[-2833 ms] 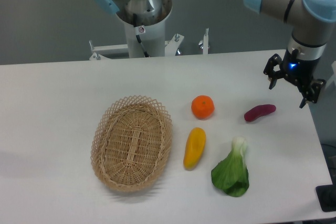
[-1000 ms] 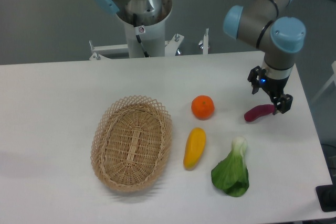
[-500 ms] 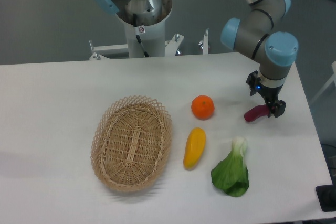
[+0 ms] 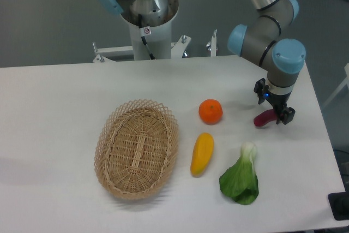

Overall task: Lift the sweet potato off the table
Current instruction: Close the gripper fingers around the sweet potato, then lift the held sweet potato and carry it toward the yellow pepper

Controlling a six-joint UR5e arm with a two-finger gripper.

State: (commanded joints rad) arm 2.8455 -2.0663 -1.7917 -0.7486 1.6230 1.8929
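sweet potato point(image 4: 264, 118) under tool point(image 4: 273, 105), partly hidden

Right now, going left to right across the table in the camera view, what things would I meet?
Wicker basket → yellow-orange vegetable → orange fruit → bok choy → sweet potato, with the gripper down over its right end.

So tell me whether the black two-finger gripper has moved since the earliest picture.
Yes. The gripper moved left toward the round orange fruit, onto the purple sweet potato.
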